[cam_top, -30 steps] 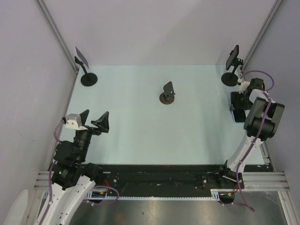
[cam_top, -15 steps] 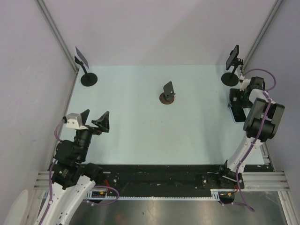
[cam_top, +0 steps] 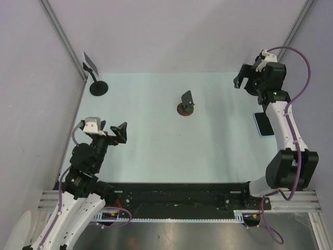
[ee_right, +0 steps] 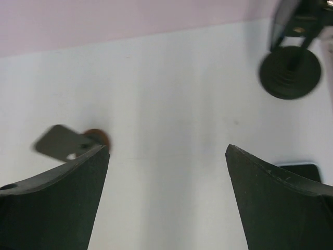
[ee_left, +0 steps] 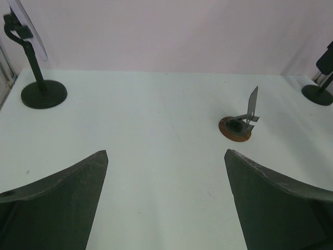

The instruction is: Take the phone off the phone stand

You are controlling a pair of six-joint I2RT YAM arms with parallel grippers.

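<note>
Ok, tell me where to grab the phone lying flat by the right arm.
Take the phone across its two long edges, coming straight down from above. It lies flat on the table, so only its thin sides give the jaws a hold.

The black rectangular phone [cam_top: 264,124] lies flat, well apart from the small dark phone stand with a round brown base [cam_top: 186,104], to its right and nearer. The stand sits upright, its back plate tilted.

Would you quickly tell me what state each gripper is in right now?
Left gripper: open, holding nothing.
Right gripper: open, holding nothing.
</note>
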